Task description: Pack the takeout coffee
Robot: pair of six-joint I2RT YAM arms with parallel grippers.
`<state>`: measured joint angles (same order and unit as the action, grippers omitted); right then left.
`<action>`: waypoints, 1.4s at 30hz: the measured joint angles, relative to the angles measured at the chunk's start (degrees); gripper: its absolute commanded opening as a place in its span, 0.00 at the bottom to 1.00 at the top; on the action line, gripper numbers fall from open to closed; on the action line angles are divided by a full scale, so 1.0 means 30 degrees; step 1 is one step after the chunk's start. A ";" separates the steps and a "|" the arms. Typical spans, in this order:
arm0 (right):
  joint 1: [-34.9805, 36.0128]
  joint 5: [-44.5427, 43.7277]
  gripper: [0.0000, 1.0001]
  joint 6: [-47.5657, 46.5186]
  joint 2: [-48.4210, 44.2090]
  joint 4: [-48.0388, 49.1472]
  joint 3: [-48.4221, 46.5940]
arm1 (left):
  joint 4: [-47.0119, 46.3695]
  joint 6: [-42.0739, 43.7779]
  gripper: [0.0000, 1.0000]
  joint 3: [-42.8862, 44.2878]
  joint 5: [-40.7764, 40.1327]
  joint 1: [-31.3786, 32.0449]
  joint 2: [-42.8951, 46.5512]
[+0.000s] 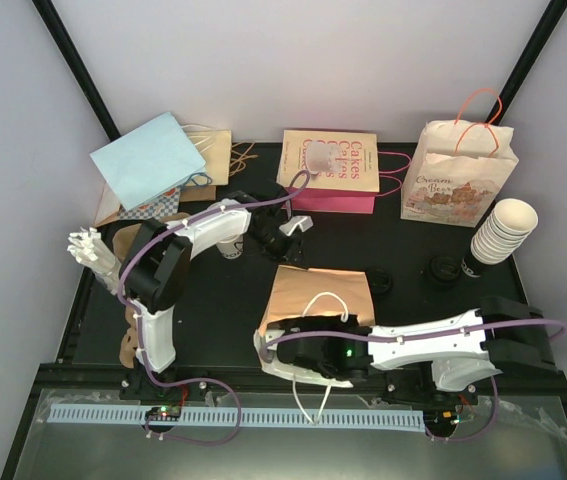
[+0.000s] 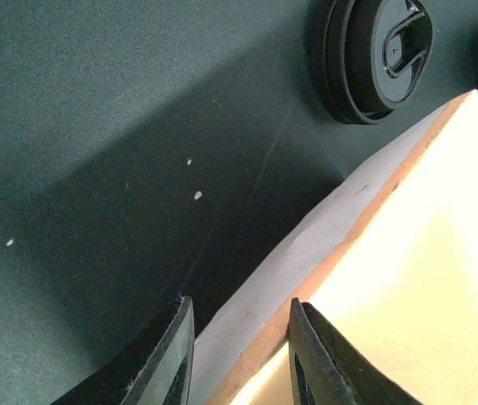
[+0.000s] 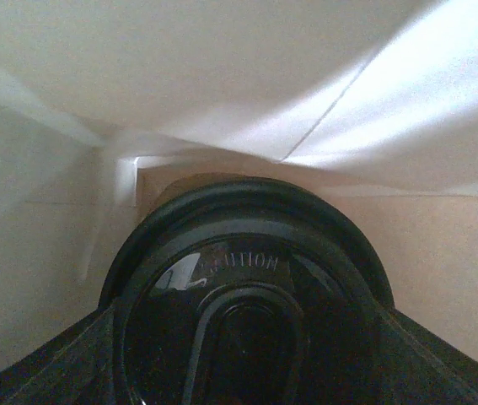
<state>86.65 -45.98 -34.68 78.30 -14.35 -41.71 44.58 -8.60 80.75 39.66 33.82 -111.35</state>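
The takeout coffee (image 3: 247, 304) shows as a round black lid marked CAUTION that fills the right wrist view; its cup is hidden beneath. My right gripper (image 3: 247, 375) is shut on it, inside a brown paper bag (image 1: 318, 290) whose pale walls surround the lid. That bag lies mid-table with white handles. Seen from above, the right gripper (image 1: 298, 348) is at the bag's near mouth. My left gripper (image 1: 298, 232) is at the bag's far edge. The left wrist view has the left gripper (image 2: 239, 308) open, its jaws straddling the bag's (image 2: 407, 253) edge.
Loose black lids (image 1: 378, 281) (image 1: 446, 270) lie right of the bag, one lid (image 2: 378, 51) close to the left gripper. A cream cup stack (image 1: 503, 230) leans at right. A pink bag (image 1: 328, 170), a printed bag (image 1: 458, 175) and a light blue bag (image 1: 148, 160) line the back. Brown carriers (image 1: 128, 345) sit left.
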 measured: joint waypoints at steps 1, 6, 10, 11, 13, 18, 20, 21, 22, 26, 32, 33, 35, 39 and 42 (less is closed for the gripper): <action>0.0022 -0.0204 0.61 0.0007 0.0124 0.0080 0.0000 | -0.0022 0.0000 0.32 0.0000 -0.0022 0.0022 0.0000; 0.0036 -0.0561 0.60 0.0313 0.0794 -0.0080 -0.0306 | -0.0051 0.0000 0.31 0.0007 -0.0080 0.0124 0.0000; 0.0029 -0.0430 0.60 0.1056 0.0903 -0.0889 -0.0816 | 0.0015 -0.0007 0.31 0.0117 -0.0211 0.0270 0.0000; 0.0029 -0.0401 0.60 0.1239 0.0889 -0.1035 -0.0911 | 0.0051 -0.0007 0.31 0.0153 -0.0262 0.0313 0.0000; 0.0029 -0.0379 0.60 0.1384 0.0838 -0.1326 -0.0998 | 0.0124 -0.0007 0.31 0.0197 -0.0364 0.0401 0.0000; 0.0044 -0.0903 0.59 0.1166 0.0889 -0.1486 -0.1013 | 0.0131 -0.0022 0.30 0.0335 -0.0481 0.0503 0.0000; 0.0058 -0.1093 0.59 0.1151 0.0933 -0.1443 -0.0976 | 0.0124 -0.0036 0.30 0.0430 -0.0525 0.0525 0.0000; 0.0058 -0.1122 0.59 0.1151 0.0933 -0.1443 -0.0976 | 0.0117 -0.0044 0.30 0.0452 -0.0539 0.0532 0.0000; 0.0058 -0.1129 0.59 0.1151 0.0933 -0.1413 -0.0976 | 0.0117 -0.0051 0.29 0.0466 -0.0561 0.0532 0.0000; 0.0058 -0.1122 0.59 0.1173 0.1071 -0.1224 -0.0860 | 0.0131 -0.0073 0.29 0.0466 -0.0656 0.0605 0.0000; 0.0051 -0.1115 0.59 0.1158 0.1370 -0.0634 -0.0510 | 0.0175 -0.0073 0.27 0.0466 -0.0648 0.0692 0.0000; 0.0051 -0.1107 0.59 0.1166 0.1406 -0.0554 -0.0481 | 0.0175 -0.0073 0.27 0.0466 -0.0648 0.0699 0.0000; 0.0051 -0.1100 0.59 0.1166 0.1464 -0.0415 -0.0393 | 0.0189 -0.0073 0.26 0.0466 -0.0641 0.0714 0.0000; 0.0036 -0.0780 0.59 0.1173 0.1508 -0.0408 -0.0364 | 0.0189 -0.0080 0.26 0.0466 -0.0634 0.0721 0.0000; 0.0029 -0.0517 0.59 0.1180 0.1508 -0.0510 -0.0372 | 0.0204 -0.0087 0.26 0.0466 -0.0627 0.0729 0.0000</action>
<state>86.74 -47.53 -31.14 82.83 -15.88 -42.83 45.19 -8.86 82.15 37.78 36.01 -111.35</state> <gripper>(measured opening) 0.729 0.261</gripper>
